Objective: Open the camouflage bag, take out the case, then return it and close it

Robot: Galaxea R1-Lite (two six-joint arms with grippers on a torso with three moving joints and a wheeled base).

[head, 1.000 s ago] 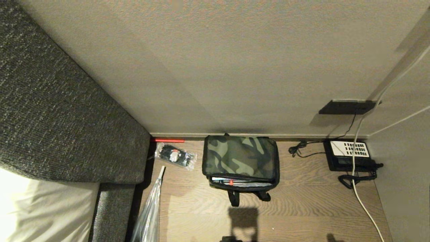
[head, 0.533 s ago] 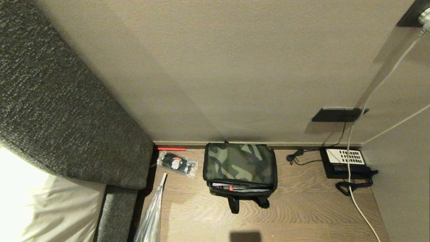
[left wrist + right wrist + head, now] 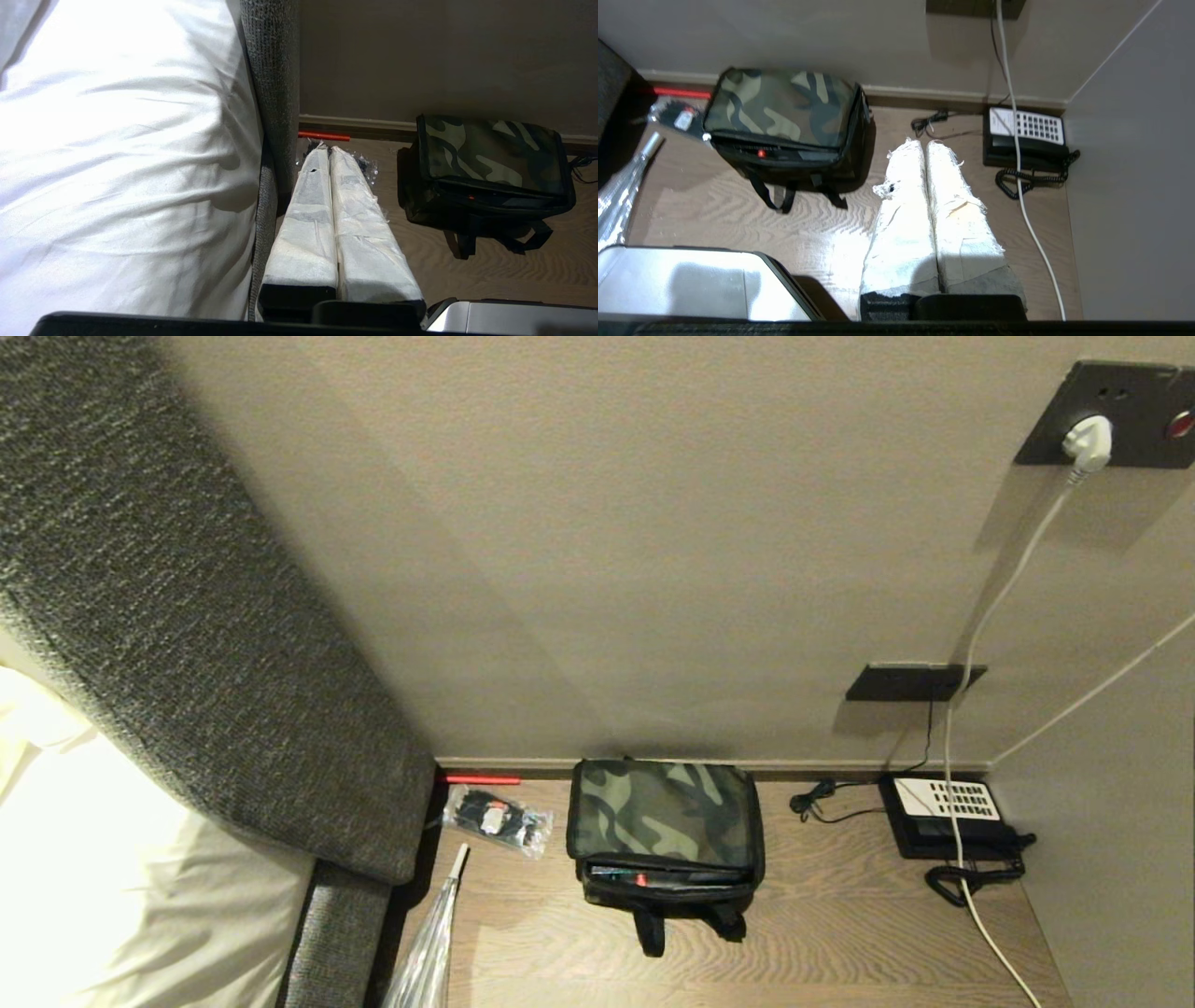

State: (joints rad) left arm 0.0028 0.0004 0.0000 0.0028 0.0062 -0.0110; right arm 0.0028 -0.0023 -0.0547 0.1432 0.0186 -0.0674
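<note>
The camouflage bag sits on the wood floor against the wall, between a packet of cable ties and a telephone. Left gripper and right gripper both clenched, empty, above the floor, apart from the bag.

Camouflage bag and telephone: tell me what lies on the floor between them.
In the head view, a small coiled black cable lies on the wooden floor between the camouflage bag and the telephone, near the wall; otherwise the floor shows bare.
</note>
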